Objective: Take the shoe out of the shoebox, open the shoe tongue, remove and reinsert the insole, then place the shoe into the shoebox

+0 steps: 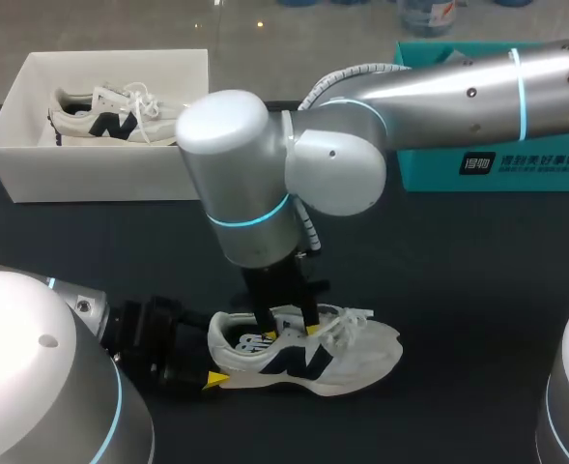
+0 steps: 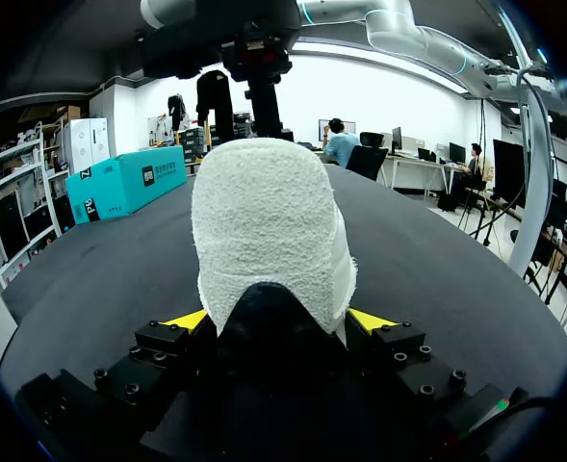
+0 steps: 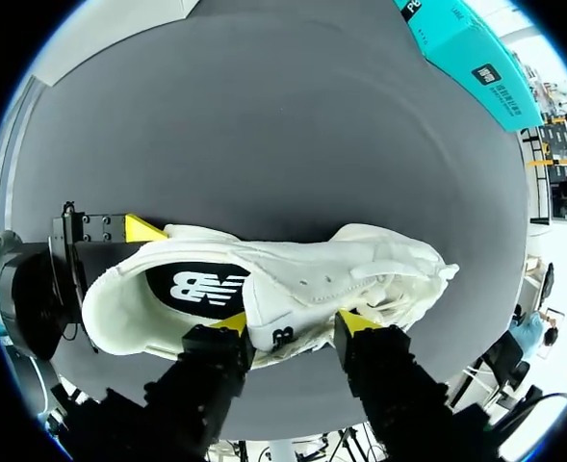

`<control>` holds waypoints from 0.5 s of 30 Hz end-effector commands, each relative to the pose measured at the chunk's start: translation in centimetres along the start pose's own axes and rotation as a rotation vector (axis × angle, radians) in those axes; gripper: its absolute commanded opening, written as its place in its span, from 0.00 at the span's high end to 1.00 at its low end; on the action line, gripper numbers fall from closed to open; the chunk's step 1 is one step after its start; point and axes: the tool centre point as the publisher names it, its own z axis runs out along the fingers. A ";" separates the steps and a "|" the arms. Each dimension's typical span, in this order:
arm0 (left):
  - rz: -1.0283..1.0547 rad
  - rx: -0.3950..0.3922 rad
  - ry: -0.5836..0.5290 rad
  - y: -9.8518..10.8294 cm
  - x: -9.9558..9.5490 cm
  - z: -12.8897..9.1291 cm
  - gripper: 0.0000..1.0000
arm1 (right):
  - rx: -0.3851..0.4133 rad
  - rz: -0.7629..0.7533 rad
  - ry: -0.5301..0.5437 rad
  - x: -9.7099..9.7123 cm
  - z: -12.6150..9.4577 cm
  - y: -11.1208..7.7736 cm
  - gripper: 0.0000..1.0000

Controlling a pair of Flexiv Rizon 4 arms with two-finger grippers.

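A white shoe (image 1: 361, 353) with a dark side logo lies on the black table (image 1: 458, 290), toe to the right. My left gripper (image 1: 214, 360) comes in low from the left. In the left wrist view its fingers press both sides of the shoe's heel (image 2: 269, 221), so my left gripper (image 2: 279, 322) is shut on it. My right arm reaches down from the back right. My right gripper (image 1: 288, 331) stands over the shoe's opening. In the right wrist view the right gripper (image 3: 293, 322) holds the tongue (image 3: 288, 308) between its yellow tips, beside the dark insole (image 3: 206, 287).
A white shoebox (image 1: 100, 179) at the back left holds a second matching shoe (image 1: 100, 114). A teal box (image 1: 516, 164) stands at the back right. The table's right front is bare black cloth.
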 end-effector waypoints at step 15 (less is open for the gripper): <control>-0.001 -0.002 0.001 0.7 -0.1 0.1 1.00 | -0.063 0.353 -0.042 -4.6 -3.1 -3.2 1.00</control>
